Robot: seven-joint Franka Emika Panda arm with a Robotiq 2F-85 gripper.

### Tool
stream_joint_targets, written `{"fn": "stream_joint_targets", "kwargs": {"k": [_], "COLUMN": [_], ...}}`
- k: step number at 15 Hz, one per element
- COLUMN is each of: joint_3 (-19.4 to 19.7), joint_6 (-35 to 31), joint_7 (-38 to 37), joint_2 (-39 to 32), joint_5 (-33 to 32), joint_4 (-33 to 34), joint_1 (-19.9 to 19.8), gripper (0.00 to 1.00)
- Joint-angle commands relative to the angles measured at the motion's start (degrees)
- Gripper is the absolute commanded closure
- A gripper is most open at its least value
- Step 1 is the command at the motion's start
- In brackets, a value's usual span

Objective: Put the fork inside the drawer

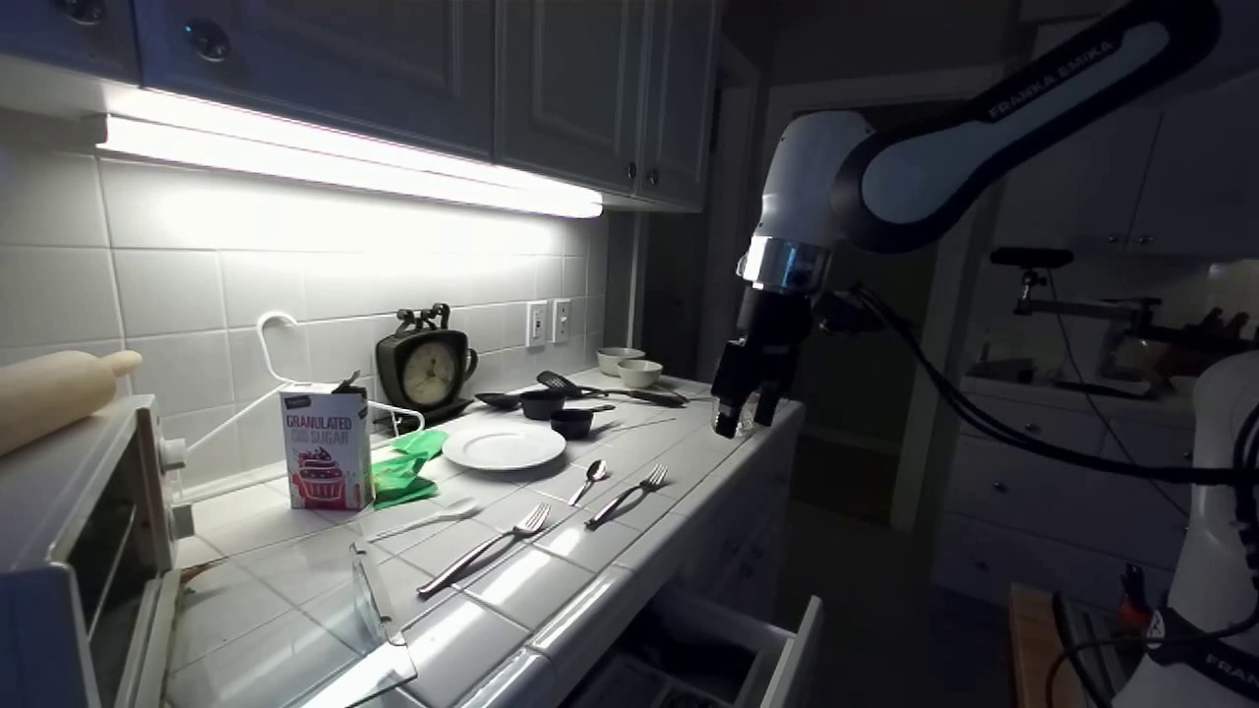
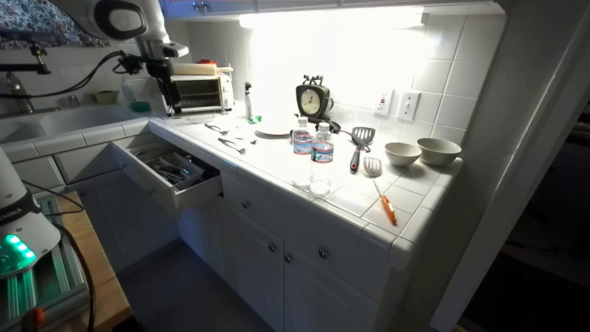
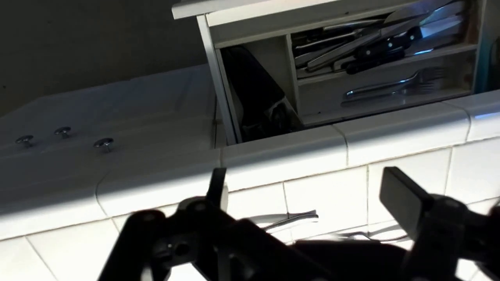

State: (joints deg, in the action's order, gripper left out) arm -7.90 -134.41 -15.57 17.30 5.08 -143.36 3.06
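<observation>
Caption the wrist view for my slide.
Open, empty gripper framed against the tiled counter; beyond its edge, the pulled-out drawer shows cutlery lying in divided compartments.

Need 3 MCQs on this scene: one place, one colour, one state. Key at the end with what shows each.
1. Where is the rolling pin?
A) In the sink
B) On top of the toaster oven
C) On the plate

2. What colour is the handle of the pale slotted turner?
A) Black
B) Green
C) Orange

3. How does the drawer stand?
A) Pulled open
B) Fully shut
C) Lying on the floor

Key:
1 B: both exterior views show it resting there.
2 C: it shows plainly orange in an exterior view.
3 A: the wrist view looks down on cutlery inside it.
</observation>
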Motion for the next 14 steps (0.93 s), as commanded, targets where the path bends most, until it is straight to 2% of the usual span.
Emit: {"fn": "stream_joint_targets", "kwargs": {"k": [1,3,4,5,12,13,14], "joint_3": [1.8,3.0,2.4,2.6,2.8,3.3,4.4], "joint_6": [-0.7,-0.1,-1.1,-0.4,-0.5,-0.6,-1.4], "joint_7": [6.0,13.2,10.8,10.1,10.5,12.4,18.6], "joint_2": [-5.6,-7.6,-8.2,-5.7,-7.6,-8.3,-9.4], "joint_5": [-0.5,-0.7,-3.4,-0.8,-2.2,-0.5,2.7], "joint_4": [4.4,6.1,6.6,4.3,5.9,6.4,7.2], "joint_1": [0.3,0.8,-0.2,0.4,0.3,0.5,1.3], "gripper": [0.0,0.0,0.0,0.0,0.0,0.0,0.0]}}
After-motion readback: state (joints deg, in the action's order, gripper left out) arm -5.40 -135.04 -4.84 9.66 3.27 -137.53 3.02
